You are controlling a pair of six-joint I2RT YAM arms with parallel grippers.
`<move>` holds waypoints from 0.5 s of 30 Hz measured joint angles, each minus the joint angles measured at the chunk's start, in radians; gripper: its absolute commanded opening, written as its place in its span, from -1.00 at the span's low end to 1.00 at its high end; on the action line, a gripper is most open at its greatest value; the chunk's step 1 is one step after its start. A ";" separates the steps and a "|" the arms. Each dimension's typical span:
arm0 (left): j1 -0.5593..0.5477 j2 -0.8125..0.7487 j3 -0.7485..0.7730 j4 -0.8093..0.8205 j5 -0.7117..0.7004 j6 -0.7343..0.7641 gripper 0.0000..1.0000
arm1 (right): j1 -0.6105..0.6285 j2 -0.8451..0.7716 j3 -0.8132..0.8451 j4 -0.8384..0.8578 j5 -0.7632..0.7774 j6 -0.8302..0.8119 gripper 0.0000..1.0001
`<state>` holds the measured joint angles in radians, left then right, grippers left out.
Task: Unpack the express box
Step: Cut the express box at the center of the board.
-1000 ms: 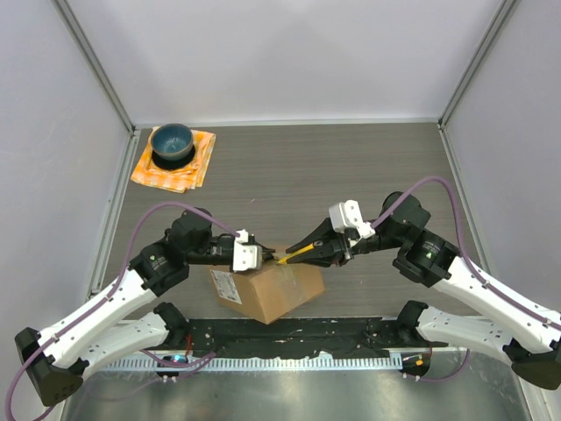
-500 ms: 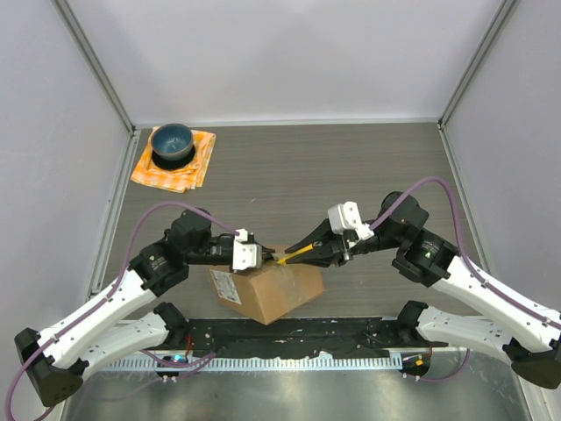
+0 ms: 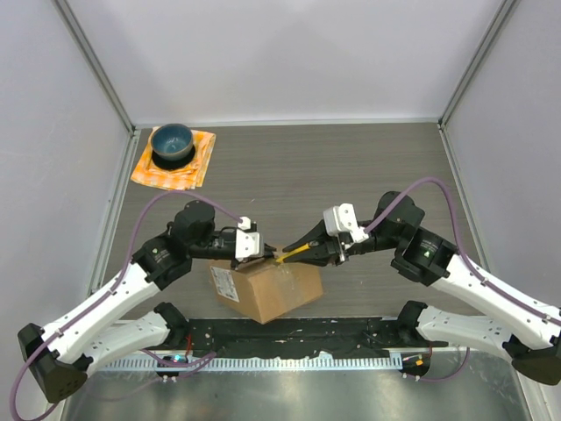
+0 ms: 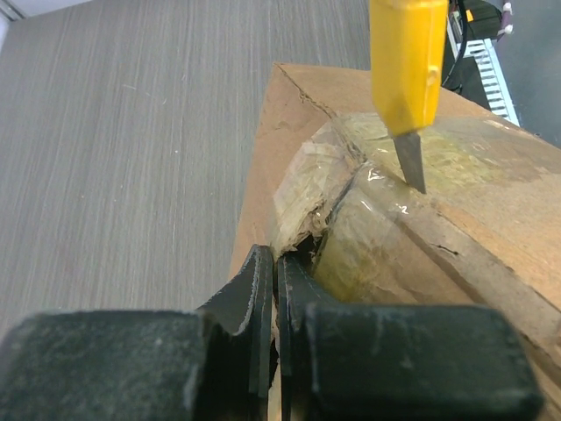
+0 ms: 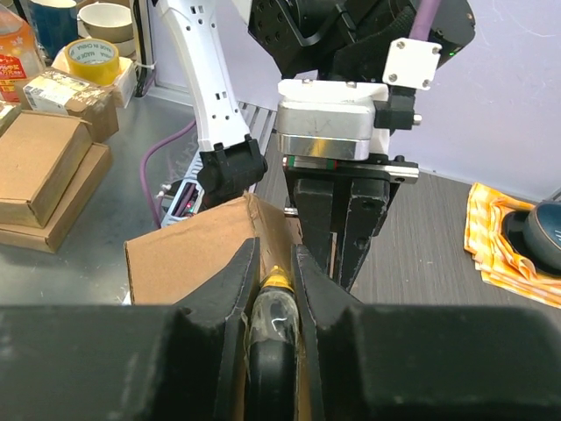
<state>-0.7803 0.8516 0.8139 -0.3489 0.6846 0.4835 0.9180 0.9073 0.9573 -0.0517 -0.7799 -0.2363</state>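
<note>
Both pincers have stayed almost in place over the brown rectangular cardboard express box (image 3: 267,294).

The express box sits on the grey wood-grain bench (image 3: 307,167) near its front edge, between the two arms and turned at an angle. The left pincer is pressed together at one end of the top seam, its fingertips (image 4: 260,281) against the torn, crinkled clear shiny tape (image 4: 386,219). Whether any tape is caught between them cannot be told. The right pincer pinches a yellow-handled utility knife (image 3: 294,253), and the tip of its short grey blade (image 4: 410,162) meets the tape on the seam, just beyond the left fingertips. Well apart, at the far left, a round blue bowl (image 3: 172,143) rests on a folded orange checked cloth (image 3: 200,160).
</note>
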 measured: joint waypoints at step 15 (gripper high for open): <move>0.145 0.048 0.038 -0.029 0.114 -0.066 -1.00 | 0.087 0.093 0.103 -0.070 0.142 -0.110 -0.98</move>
<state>-0.6353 0.9001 0.8520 -0.3779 0.7982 0.4179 1.0050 1.0004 1.0599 -0.1219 -0.6384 -0.3462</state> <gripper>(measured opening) 0.054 0.222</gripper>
